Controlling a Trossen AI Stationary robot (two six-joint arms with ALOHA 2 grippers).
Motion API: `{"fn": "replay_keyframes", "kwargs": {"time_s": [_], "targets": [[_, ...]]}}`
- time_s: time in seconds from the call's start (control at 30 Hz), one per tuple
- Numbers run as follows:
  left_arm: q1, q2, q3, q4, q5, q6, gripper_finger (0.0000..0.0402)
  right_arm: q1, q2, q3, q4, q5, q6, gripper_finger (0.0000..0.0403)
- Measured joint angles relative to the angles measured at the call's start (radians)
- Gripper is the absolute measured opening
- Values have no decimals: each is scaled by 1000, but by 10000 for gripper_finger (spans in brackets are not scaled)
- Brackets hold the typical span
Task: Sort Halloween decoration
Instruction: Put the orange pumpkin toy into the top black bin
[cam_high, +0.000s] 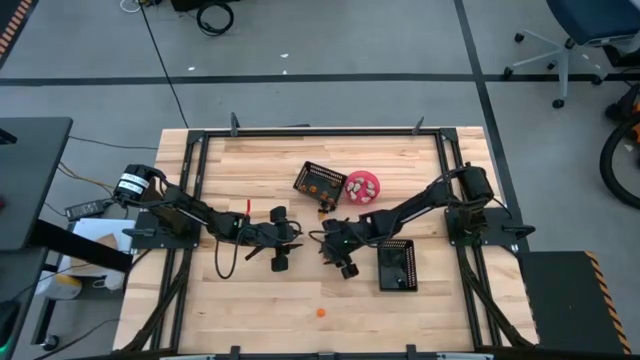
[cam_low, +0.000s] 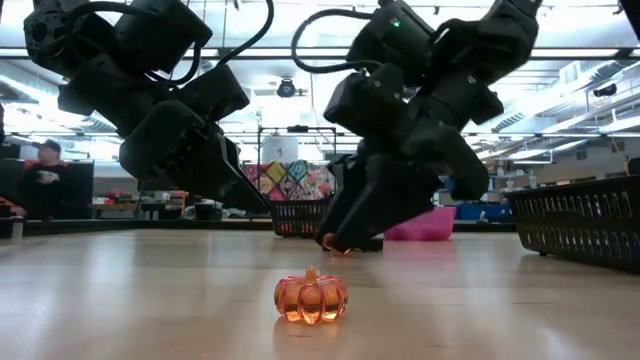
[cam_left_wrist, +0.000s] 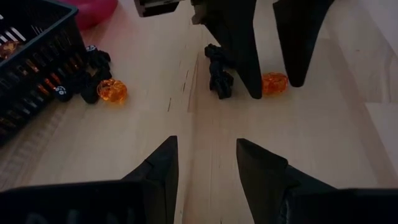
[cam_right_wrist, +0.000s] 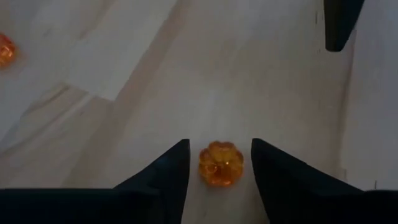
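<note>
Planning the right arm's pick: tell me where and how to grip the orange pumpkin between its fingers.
Grip the orange pumpkin across its round ribbed sides, coming straight down from above. It lies flat on the table, already centred between the right gripper's open fingers, so closing there should probably hold it.

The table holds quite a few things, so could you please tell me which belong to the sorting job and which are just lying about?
Job:
- orange pumpkin between the open right gripper fingers
- stray pumpkin near the front edge
- black trinkets beside a mesh basket
- second basket

Lying about:
- pink bowl
- cables on the floor
</note>
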Motion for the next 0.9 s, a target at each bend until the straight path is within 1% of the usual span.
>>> {"fn": "replay_keyframes", "kwargs": {"time_s": [0.13, 0.33, 0.4, 0.53, 0.7, 0.8, 0.9], "targets": [[0, 0, 0, 1, 0, 0, 137, 0, 0, -22, 10, 19, 9, 153], [0, 0, 0, 2, 0, 0, 137, 1, -1, -25, 13, 34, 9, 110], [0, 0, 0, 1, 0, 0, 137, 1, -1, -25, 17, 39, 9, 102], [0, 0, 0, 1, 0, 0, 137, 0, -1, -25, 22, 53, 18, 104], [0, 0, 0, 2, 0, 0, 137, -4, -44, -25, 3, 115, 1, 111], [0, 0, 0, 2, 0, 0, 137, -20, -104, -25, -24, 215, -12, 111], [0, 0, 0, 3, 0, 0, 137, -47, -160, -25, -29, 401, -28, 111]]}}
